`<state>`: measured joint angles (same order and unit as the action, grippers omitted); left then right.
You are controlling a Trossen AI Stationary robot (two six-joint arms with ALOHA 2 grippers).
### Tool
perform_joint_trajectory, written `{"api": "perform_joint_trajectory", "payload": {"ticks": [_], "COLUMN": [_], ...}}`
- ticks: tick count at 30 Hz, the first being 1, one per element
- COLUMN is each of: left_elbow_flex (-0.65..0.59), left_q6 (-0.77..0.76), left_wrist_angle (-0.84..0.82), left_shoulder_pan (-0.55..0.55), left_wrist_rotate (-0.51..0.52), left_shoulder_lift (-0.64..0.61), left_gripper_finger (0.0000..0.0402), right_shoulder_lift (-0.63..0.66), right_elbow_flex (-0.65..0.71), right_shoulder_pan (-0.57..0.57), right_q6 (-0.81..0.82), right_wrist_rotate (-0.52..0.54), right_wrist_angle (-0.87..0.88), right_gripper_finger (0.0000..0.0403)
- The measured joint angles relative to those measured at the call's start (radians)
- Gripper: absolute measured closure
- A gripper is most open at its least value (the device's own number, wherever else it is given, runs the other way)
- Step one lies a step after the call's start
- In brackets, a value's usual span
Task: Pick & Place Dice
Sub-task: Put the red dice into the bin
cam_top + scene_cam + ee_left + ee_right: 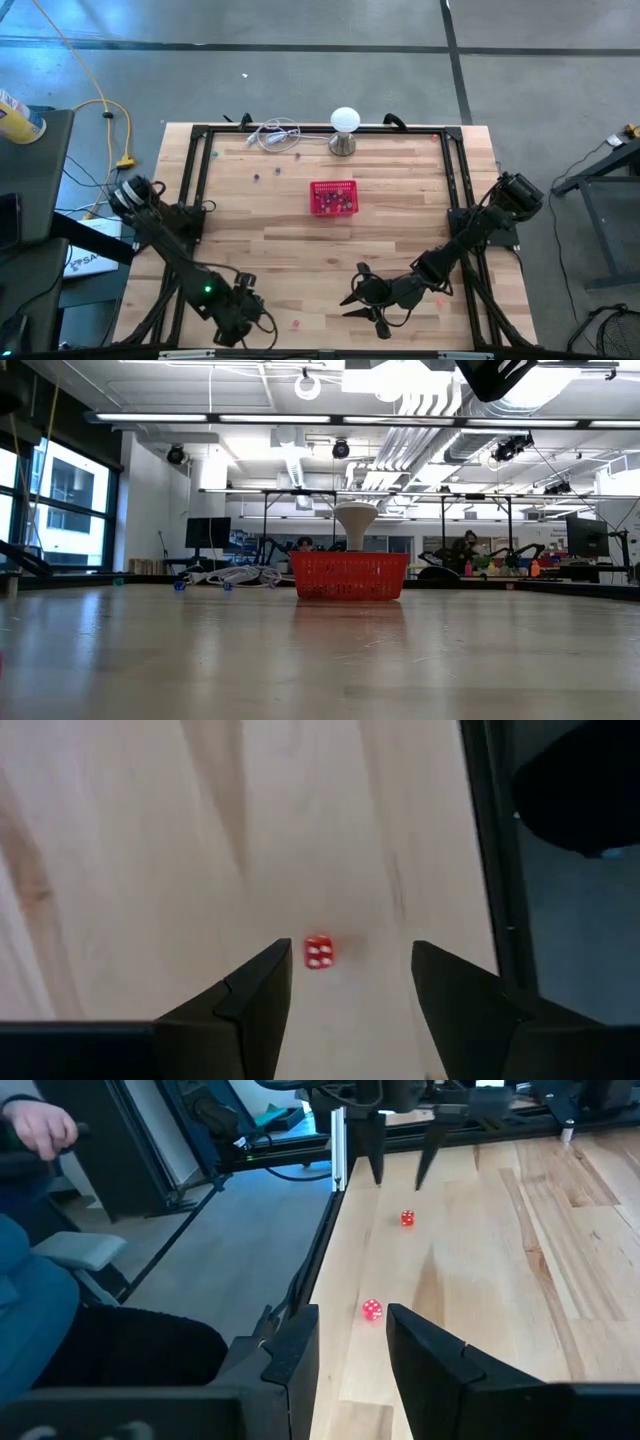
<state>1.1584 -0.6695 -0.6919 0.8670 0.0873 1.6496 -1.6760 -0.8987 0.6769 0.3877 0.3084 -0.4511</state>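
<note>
Here the left gripper (pixel 345 985) hangs with fingers apart, empty, over a red die (pixel 319 951) that lies on the table (pixel 150 870) just ahead of the gap, at the lower left of the high view. The right gripper (pixel 352 1342), lower centre of that view, is also parted and empty, a pink die (pixel 372 1310) just before its tips. A red basket (pixel 333 198) of dice sits upper centre, before the lamp (pixel 344 130).

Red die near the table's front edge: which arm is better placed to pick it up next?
Left, probably. The left end effector is open and the red die lies just ahead of its gap. The right end effector faces a different die.
</note>
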Motion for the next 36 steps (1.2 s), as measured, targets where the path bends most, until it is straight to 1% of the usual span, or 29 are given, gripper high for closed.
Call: {"api": "perform_joint_trajectory", "payload": {"ticks": [4, 9, 15, 22, 26, 30, 36], "left_elbow_flex": [0.0, 0.0, 0.0, -0.002, -0.002, -0.002, -0.003], "left_q6": [-0.068, -0.178, -0.184, -0.219, -0.218, -0.232, -0.237], "left_wrist_angle": [0.008, 0.011, 0.014, 0.011, 0.011, -0.026, -0.004], "left_shoulder_pan": [0.047, 0.061, 0.063, 0.06, 0.057, 0.05, 0.05], "left_wrist_rotate": [0.064, 0.069, 0.11, 0.125, 0.11, 0.103, 0.096], "left_shoulder_lift": [0.041, 0.095, 0.102, 0.124, 0.155, 0.163, 0.166], "left_gripper_finger": [0.0203, 0.0203, 0.0203, 0.0203, 0.0203, 0.0203, 0.0207], "right_shoulder_lift": [0.0, 0.0, 0.0, 0.0, 0.0, 0.0, 0.0], "right_elbow_flex": [0.0, 0.0, 0.0, 0.0, 0.0, 0.0, 0.0], "right_shoulder_pan": [0.005, 0.006, 0.011, 0.031, 0.033, 0.037, 0.039], "right_q6": [-0.001, -0.002, 0.0, 0.001, 0.001, 0.001, 0.001], "right_wrist_rotate": [-0.001, -0.001, -0.001, -0.003, -0.004, 0.0, 0.001], "right_wrist_angle": [0.0, 0.002, 0.003, 0.005, 0.006, 0.007, 0.007], "right_gripper_finger": [0.0293, 0.0293, 0.0293, 0.0293, 0.0293, 0.0293, 0.0293]}}
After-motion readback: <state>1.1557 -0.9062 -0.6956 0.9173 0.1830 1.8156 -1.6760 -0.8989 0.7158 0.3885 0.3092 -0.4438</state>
